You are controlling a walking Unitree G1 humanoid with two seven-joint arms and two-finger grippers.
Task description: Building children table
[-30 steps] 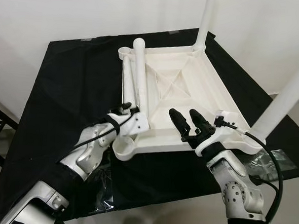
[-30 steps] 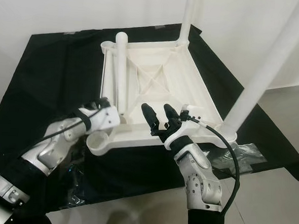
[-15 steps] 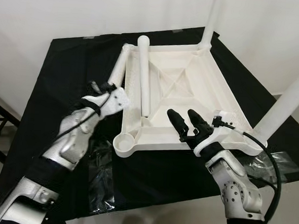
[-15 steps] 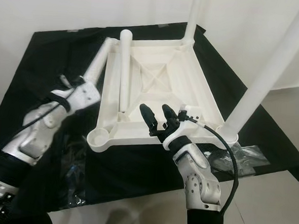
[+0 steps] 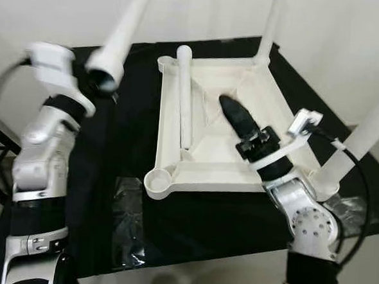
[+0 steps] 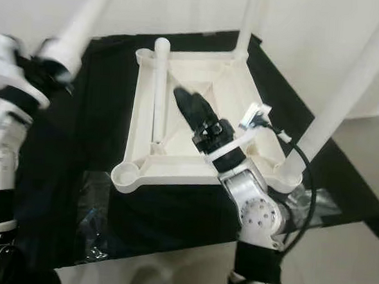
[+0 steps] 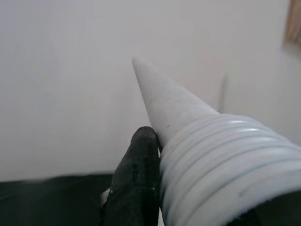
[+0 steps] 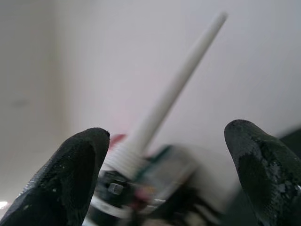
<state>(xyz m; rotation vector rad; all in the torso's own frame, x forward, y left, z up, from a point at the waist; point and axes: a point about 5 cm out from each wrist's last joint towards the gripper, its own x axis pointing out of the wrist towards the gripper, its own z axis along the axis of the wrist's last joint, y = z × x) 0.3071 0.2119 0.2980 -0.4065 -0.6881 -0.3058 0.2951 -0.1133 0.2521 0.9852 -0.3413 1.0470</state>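
Left gripper (image 7: 157, 188) clamps the white threaded plastic leg (image 5: 122, 33) aloft, threads down, left of empty round corner socket (image 5: 156, 181); right gripper (image 8: 171, 165) fingers apart

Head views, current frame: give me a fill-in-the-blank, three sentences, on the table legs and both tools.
1. The left tool holds a white leg by its ____ end, lifted beside the upturned tabletop.
2. A second loose leg lies ____ the tabletop's underside.
3. The right tool hovers over the tabletop with its fingers ____, holding nothing.

Missing words: threaded; inside; open
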